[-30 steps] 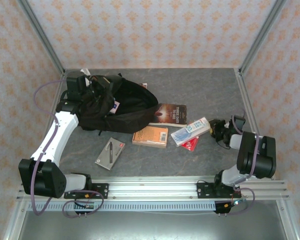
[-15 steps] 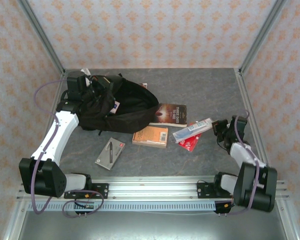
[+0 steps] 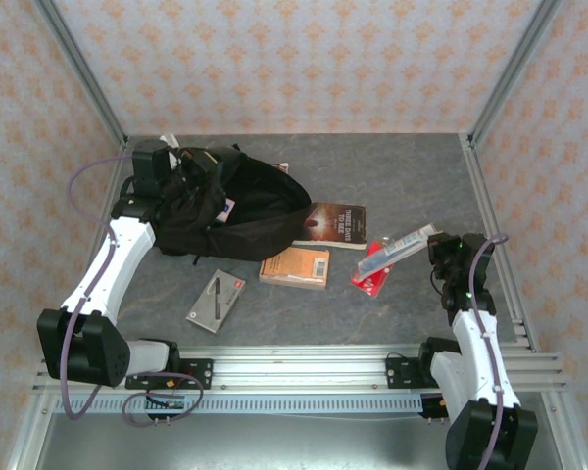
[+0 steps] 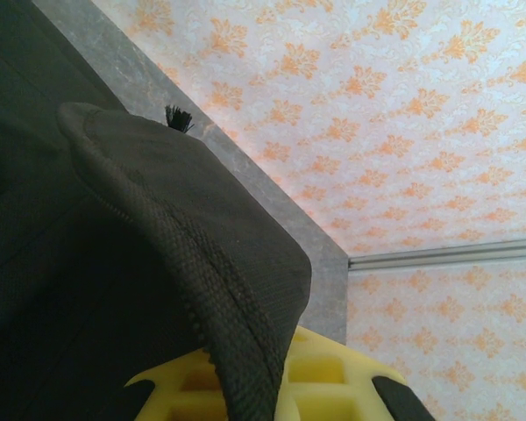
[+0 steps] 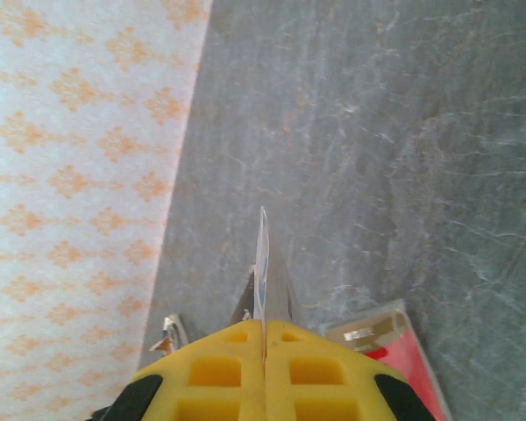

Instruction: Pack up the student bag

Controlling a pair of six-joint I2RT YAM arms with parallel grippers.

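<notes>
The student bag [image 3: 240, 206] lies at the far-left corner of the surface [image 3: 392, 176], its long axis running roughly left to right. The left gripper [image 4: 254, 386] is clamped on its fabric rim. The right gripper [image 3: 437, 247], near the right edge, is closed on a flat clear packet [image 3: 397, 252]. The bag lies well apart to that gripper's left.

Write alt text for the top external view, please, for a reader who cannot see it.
The right end effector, shut, holds a flat clear packet by one end over the grey table, while the left end effector grips the black student bag. Between them lie a dark book, an orange book, a grey case and a red item.
</notes>
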